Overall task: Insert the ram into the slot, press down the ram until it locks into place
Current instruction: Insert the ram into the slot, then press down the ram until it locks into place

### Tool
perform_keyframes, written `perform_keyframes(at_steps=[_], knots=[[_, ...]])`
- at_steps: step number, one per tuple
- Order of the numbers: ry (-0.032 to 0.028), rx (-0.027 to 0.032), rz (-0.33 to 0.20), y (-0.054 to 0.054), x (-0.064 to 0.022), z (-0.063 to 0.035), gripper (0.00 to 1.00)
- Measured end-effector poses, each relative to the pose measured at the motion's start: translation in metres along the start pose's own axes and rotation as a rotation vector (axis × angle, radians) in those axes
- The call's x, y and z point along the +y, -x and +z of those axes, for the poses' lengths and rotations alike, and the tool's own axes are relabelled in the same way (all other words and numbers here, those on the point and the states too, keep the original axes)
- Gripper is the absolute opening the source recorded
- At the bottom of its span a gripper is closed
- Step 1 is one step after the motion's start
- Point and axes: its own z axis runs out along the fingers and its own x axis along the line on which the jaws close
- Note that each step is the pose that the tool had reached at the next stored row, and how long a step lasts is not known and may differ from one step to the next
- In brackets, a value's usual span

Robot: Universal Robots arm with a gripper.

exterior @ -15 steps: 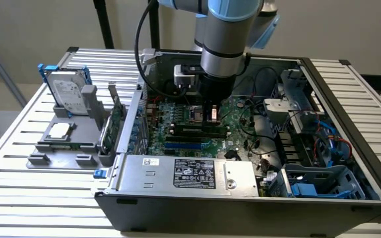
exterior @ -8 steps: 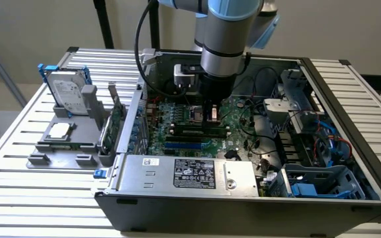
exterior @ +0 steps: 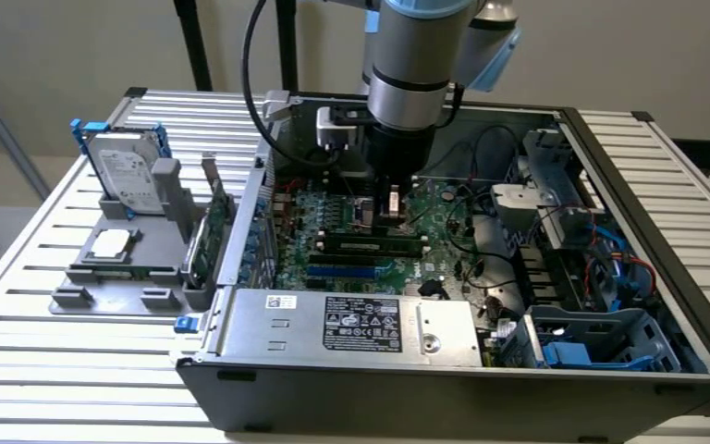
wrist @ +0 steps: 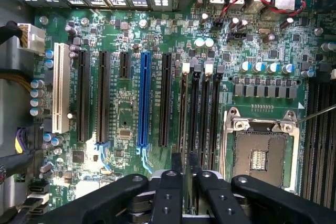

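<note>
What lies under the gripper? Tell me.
Black memory slots on the green motherboard run under the gripper; its body covers one end of them.

Silver-grey jointed arm, black cable, black screwed claw (wrist: 184, 169).

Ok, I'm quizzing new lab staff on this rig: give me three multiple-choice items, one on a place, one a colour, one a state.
1. The tool hangs over: A the motherboard, B the hard drive, C the table.
2. The long coloured slot is: A red, B blue, C yellow.
3. The computer case is: A shut, B open, C upside down.
Answers: A, green board lies right beneath it; B, plainly blue among black ones; B, its insides show from above.
</note>
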Motion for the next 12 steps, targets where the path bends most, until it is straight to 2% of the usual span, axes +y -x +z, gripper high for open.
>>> perform_keyframes(at_steps=[12], knots=[[0.0001, 0.0001, 0.000, 0.0000, 0.0001, -0.0001, 0.11]])
